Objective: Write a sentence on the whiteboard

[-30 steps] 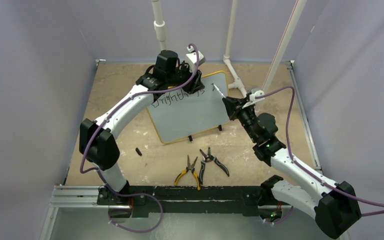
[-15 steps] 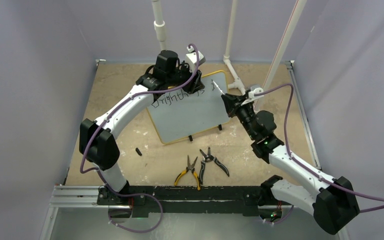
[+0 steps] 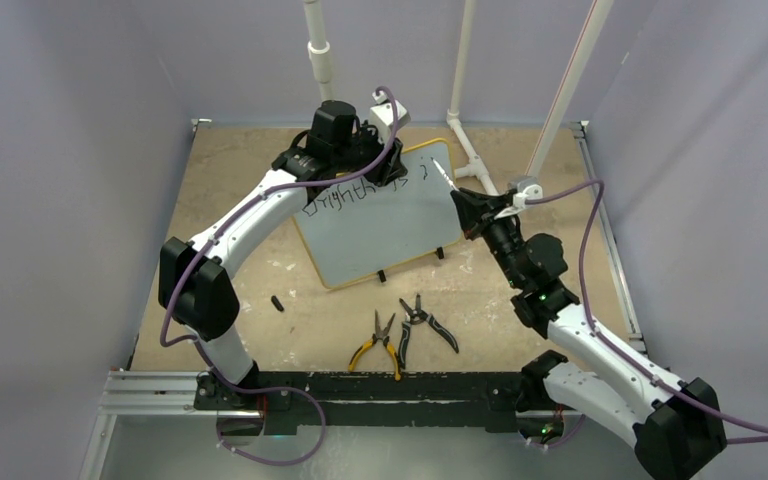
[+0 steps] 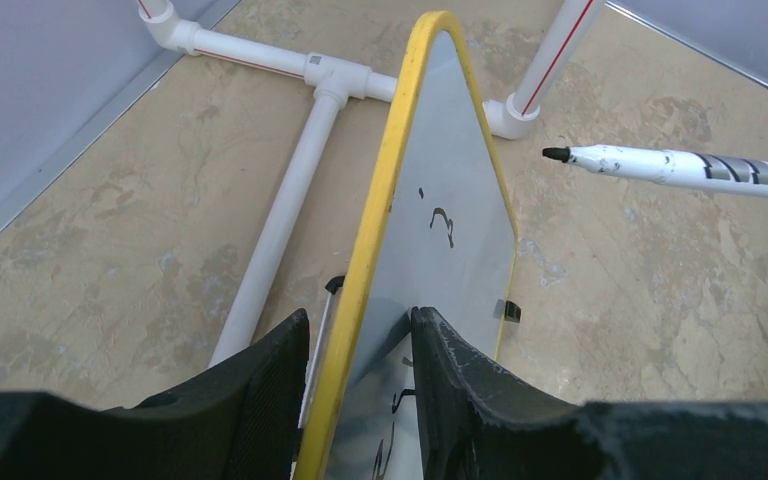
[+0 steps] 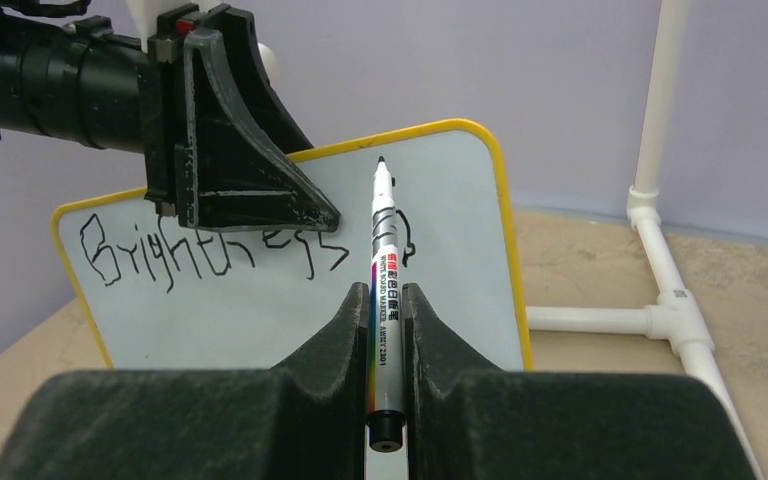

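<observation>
From above: holds whiteboard (image 3: 380, 230) upright mid-frame on worktop (image 3: 260, 170); has pulled marker (image 3: 442, 172) rightward off it; left wrist: clamps yellow rim between left fingers (image 4: 260, 400), tip clear at right; right wrist: grips marker in closed right fingers (image 5: 335, 345); leaves sentence (image 5: 210, 255) unfinished past "Brightness".

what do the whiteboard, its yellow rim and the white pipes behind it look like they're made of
The whiteboard: smooth glossy white face, probably a coated sheet; ink sits on top. The rim: matte yellow edging, likely plastic or rubber. The pipes: white rigid plastic, probably PVC, judging by moulded tee joints and printed stripes.
</observation>
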Available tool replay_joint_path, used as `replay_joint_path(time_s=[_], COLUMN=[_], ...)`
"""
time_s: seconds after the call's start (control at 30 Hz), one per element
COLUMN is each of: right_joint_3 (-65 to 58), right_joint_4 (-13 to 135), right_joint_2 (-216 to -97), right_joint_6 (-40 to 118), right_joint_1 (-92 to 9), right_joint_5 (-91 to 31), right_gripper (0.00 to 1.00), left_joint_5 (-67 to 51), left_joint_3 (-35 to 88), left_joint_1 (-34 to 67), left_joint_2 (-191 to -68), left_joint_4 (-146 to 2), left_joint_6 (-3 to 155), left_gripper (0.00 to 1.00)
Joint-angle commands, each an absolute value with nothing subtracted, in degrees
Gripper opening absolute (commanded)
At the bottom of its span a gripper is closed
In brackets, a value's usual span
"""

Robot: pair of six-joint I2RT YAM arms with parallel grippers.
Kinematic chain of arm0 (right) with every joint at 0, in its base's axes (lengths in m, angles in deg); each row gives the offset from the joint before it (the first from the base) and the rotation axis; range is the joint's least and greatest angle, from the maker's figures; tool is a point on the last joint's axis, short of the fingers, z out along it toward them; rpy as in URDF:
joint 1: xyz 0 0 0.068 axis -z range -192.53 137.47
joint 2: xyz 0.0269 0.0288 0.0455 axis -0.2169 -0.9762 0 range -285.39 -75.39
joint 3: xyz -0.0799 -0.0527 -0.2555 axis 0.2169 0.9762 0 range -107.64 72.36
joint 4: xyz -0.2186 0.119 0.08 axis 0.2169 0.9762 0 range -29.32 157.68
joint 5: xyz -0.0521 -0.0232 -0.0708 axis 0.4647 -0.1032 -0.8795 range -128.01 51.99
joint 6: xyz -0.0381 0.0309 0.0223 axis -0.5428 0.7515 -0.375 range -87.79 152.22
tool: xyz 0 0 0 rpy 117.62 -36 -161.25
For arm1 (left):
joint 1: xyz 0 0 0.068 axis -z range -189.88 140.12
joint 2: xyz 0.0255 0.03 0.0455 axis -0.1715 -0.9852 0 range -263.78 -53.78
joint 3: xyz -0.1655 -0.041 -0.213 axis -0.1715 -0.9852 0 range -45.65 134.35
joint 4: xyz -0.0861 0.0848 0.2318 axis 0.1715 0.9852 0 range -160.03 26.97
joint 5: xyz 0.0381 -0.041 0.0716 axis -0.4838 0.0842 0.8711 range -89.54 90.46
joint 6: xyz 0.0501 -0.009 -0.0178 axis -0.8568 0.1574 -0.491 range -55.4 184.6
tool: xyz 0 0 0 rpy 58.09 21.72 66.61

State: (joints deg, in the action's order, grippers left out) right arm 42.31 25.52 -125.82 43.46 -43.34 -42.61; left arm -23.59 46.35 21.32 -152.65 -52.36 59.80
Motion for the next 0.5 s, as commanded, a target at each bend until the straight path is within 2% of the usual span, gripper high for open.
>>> replay_joint_path(time_s=[0.0,0.47], right_joint_3=[42.9,40.4], right_joint_4=[26.5,25.4], right_joint_2=[-126.1,-130.5], right_joint_6=[43.0,43.1], right_joint_1=[-43.5,-43.5], right_joint_5=[-43.8,-45.4], right_gripper=[0.00,0.00], left_joint_5=[-23.0,-23.9], left_joint_3=[45.5,45.3], left_joint_1=[21.3,21.4], left_joint_2=[-152.5,-152.5], left_joint_4=[-50.3,-50.4], left_joint_6=[61.4,61.2], left_gripper=[0.00,0.00])
